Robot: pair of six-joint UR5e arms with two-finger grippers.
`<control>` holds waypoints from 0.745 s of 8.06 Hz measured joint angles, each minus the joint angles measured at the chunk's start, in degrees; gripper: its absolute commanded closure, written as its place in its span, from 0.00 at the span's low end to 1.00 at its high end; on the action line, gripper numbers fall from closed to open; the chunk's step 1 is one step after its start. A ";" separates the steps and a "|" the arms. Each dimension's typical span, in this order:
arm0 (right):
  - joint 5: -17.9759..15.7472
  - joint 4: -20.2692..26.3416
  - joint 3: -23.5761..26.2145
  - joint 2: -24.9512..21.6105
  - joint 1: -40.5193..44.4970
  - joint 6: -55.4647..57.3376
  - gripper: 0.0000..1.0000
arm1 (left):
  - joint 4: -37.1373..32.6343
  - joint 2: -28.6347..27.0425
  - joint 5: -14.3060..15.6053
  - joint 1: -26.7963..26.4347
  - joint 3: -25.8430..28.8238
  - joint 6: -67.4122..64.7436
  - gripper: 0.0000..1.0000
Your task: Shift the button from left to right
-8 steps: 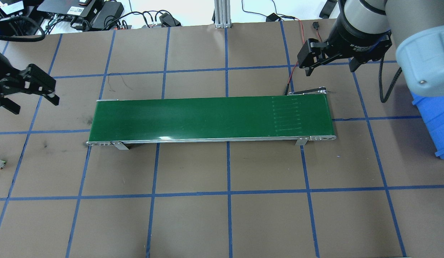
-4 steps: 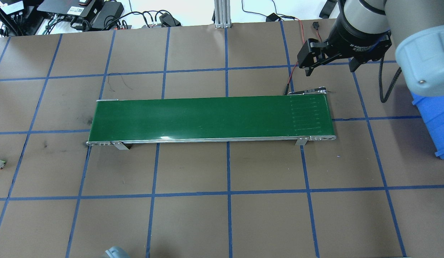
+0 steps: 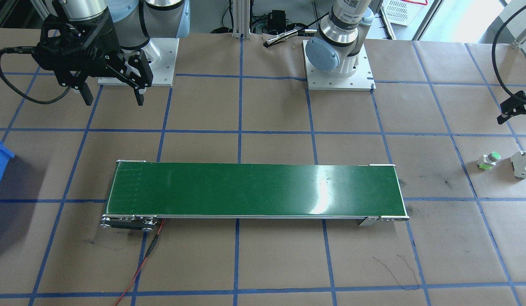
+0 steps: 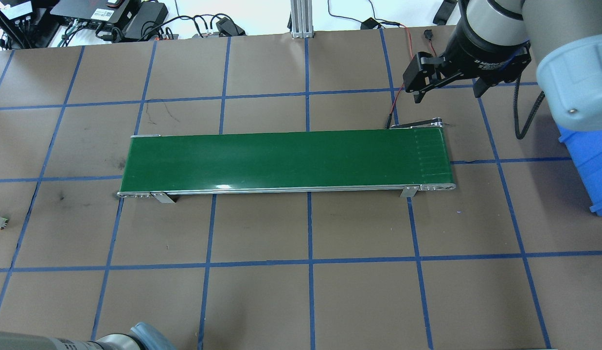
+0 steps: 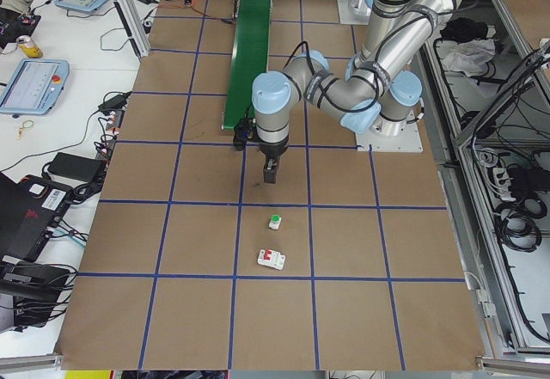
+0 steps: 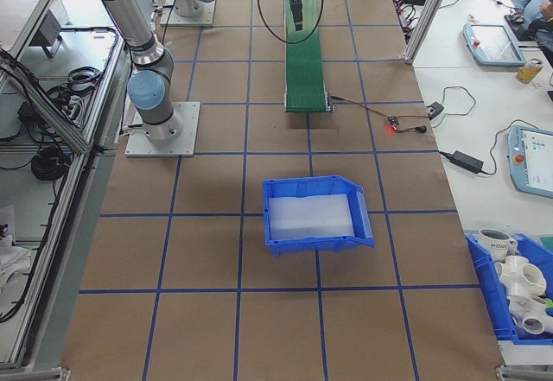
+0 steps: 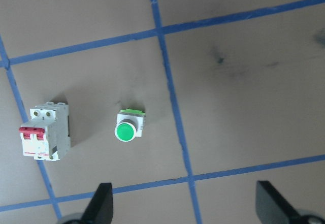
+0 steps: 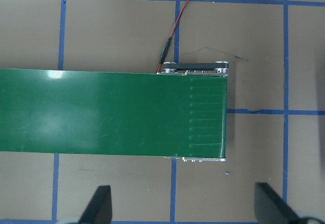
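Note:
The button (image 3: 489, 160) lies on the brown paper past the left end of the green conveyor (image 3: 254, 189), green cap up. It also shows in the exterior left view as the button (image 5: 275, 222) and in the left wrist view as the button (image 7: 128, 127). My left gripper (image 7: 185, 209) hangs above the paper, open and holding nothing, with the button a short way ahead of its fingertips (image 7: 104, 203). My right gripper (image 4: 448, 92) is open and holds nothing, hovering over the conveyor's right end (image 8: 203, 112).
A white breaker with red marks (image 7: 44, 132) lies beside the button, on the side away from the conveyor. A blue bin (image 4: 593, 165) stands beyond the conveyor's right end. A red and black cable (image 8: 175, 26) runs to the conveyor motor.
My left gripper has gone out of the overhead view at its left edge, and the left arm's elbow now shows at the bottom left. The belt's seam marks have shifted right. The right arm holds still.

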 measured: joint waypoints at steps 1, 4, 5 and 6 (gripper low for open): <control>0.00 0.00 0.00 0.02 0.00 0.00 0.00 | 3.23 -3.12 2.71 0.81 -0.04 2.60 0.00; 0.00 -0.05 0.00 0.07 0.00 0.00 0.00 | 8.89 -11.11 4.57 1.53 -0.07 8.26 0.00; 0.00 -0.05 0.00 0.07 0.00 0.00 0.00 | 9.57 -13.04 4.70 1.55 -0.05 9.44 0.00; 0.00 -0.06 0.00 0.07 0.00 0.00 0.00 | 10.16 -14.42 4.77 1.57 -0.05 11.14 0.00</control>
